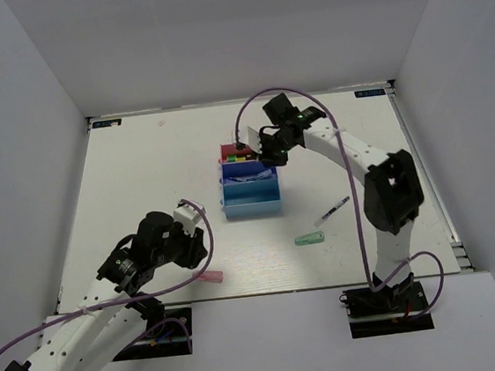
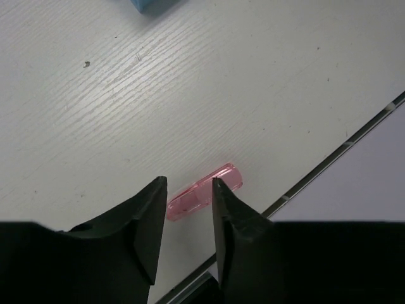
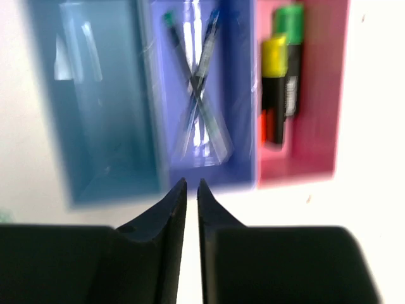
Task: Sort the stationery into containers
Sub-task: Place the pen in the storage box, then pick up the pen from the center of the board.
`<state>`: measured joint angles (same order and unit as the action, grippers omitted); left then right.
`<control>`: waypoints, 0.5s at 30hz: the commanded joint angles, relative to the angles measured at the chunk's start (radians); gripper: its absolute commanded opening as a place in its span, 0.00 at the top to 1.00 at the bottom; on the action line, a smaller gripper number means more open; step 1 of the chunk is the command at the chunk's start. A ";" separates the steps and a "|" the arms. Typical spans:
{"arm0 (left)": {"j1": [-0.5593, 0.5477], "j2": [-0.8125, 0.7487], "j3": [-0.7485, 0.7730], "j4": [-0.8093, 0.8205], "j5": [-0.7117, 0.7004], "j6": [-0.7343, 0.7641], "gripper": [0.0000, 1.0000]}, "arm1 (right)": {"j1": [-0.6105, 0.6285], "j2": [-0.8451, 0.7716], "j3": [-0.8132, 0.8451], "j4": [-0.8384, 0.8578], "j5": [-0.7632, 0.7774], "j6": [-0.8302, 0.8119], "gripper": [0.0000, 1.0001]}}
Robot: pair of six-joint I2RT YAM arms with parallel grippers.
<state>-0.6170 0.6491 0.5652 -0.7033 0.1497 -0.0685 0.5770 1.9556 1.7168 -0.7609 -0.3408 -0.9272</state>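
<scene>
On the table the left arm bends low near the front edge. The left gripper is open, with the pink piece at its tips. The right arm reaches over the trays, and the right gripper is almost closed and empty. Its wrist view shows crossed pens and highlighters inside.

White wood-grain table, plain white walls on 3 sides, even bright light

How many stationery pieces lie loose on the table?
3: pink capsule-shaped piece at the left gripper; mint-green capsule-shaped piece and thin pen near the right arm. Others may be hidden.
</scene>
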 commanded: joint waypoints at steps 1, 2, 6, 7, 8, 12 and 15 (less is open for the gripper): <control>0.005 0.000 -0.004 0.005 0.022 -0.010 0.60 | -0.035 -0.244 -0.115 -0.043 -0.024 -0.048 0.86; 0.005 0.003 -0.004 0.005 0.016 -0.014 0.73 | -0.058 -0.277 -0.197 -0.116 -0.042 -0.120 0.88; 0.005 0.038 0.005 0.001 -0.030 -0.065 0.89 | -0.197 -0.443 -0.403 -0.354 -0.102 -0.699 0.86; 0.006 0.055 0.007 -0.001 -0.033 -0.108 0.66 | -0.216 -0.455 -0.457 -0.376 -0.089 -0.773 0.81; 0.005 0.072 0.009 -0.007 -0.057 -0.123 0.52 | -0.235 -0.465 -0.497 -0.408 -0.083 -0.804 0.73; 0.008 0.118 0.021 -0.035 -0.096 -0.134 0.21 | -0.328 -0.445 -0.621 -0.402 -0.049 -0.953 0.47; 0.008 0.116 0.022 -0.048 -0.116 -0.129 0.15 | -0.345 -0.431 -0.704 -0.295 -0.067 -0.993 0.46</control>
<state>-0.6151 0.7765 0.5652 -0.7311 0.0761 -0.1833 0.2459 1.5192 1.0702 -1.0958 -0.3801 -1.7599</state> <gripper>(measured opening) 0.843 0.534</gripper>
